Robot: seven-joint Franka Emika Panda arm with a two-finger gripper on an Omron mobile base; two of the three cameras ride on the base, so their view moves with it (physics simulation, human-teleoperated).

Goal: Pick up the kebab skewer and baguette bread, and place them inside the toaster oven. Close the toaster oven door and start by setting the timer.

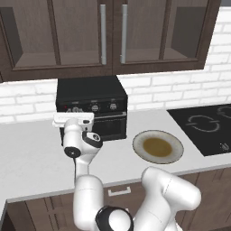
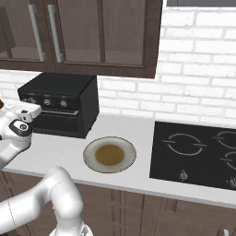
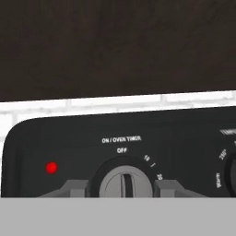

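Hand view: gripper (image 3: 124, 188) straddling the timer knob (image 3: 125, 183) on the toaster oven (image 1: 91, 108), door (image 1: 108, 126) shut.
Fingers half-open, apparently touching the knob's sides; keeping it centred, squeezing squarely, then turning clockwise should work.

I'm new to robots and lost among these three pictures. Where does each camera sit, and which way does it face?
Left base view: behind the arm's left, looking forward and down at the oven and plate; arm rises lower right.
Right base view: behind its right, same oven and plate, plus the cooktop; arm lower left.
Hand view: on the hand, facing the timer knob; gripper fingertips straddle it.
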